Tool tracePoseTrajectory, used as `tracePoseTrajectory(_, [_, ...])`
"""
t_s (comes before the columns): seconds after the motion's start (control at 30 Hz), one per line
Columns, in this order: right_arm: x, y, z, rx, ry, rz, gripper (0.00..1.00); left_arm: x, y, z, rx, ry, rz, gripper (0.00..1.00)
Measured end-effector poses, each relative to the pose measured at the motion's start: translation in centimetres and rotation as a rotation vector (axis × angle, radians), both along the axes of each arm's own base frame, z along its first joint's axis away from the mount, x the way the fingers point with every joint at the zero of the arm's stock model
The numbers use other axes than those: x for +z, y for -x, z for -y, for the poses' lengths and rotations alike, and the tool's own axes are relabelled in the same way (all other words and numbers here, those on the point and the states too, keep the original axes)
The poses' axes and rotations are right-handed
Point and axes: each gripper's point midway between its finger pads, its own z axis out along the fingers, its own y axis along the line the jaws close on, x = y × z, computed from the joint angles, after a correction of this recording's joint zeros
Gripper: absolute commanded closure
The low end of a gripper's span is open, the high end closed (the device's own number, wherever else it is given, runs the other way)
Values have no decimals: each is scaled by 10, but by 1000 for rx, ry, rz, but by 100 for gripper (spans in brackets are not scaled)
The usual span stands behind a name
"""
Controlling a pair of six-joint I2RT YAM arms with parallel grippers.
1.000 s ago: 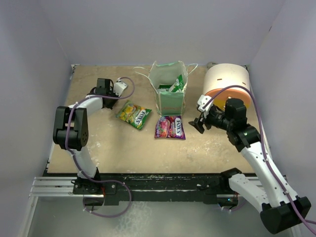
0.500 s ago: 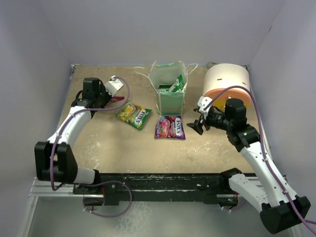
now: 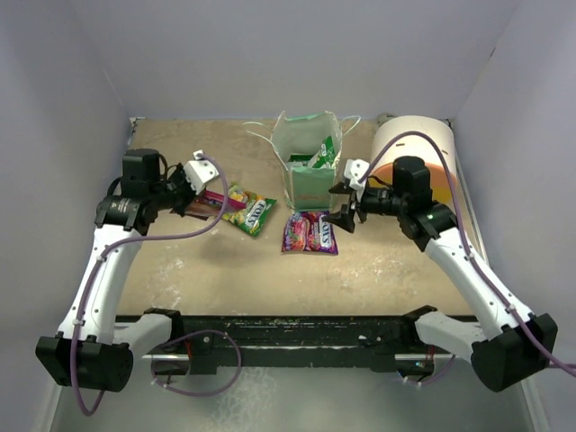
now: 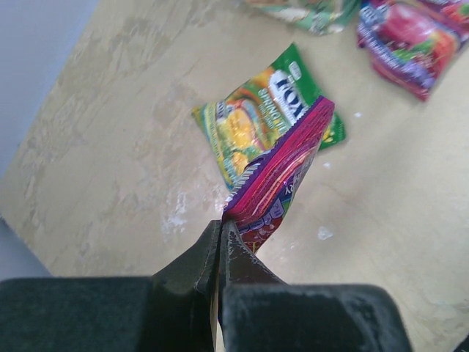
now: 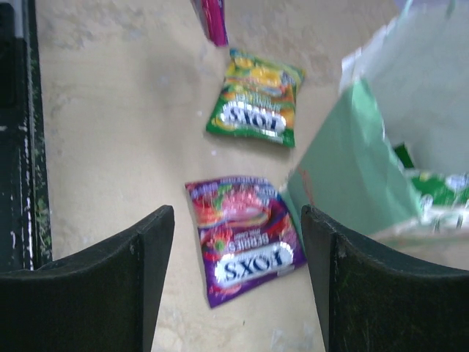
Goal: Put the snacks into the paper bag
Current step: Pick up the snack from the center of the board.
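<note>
While left fingers clamp magenta packet, right fingers gape over purple packet; paper bag holds seemingly one green packet; green-yellow packet on desk.

From above and behind the arm bases, we look down over the whole worktop. Our wrist views sit close, looking down past the left claw and the right claw. All three share the green-yellow packet and the purple packet.
</note>
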Motion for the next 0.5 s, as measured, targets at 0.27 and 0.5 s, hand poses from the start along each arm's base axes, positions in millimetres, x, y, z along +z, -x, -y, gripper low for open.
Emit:
tracePoseTrajectory(0.27, [53,8,-61,172,-57,114,25,22,29,36,-149,108,-40,100])
tracePoseTrajectory(0.5, [57,-2,-106,232,-74,76,22,33,45,57,-215,196,-81,100])
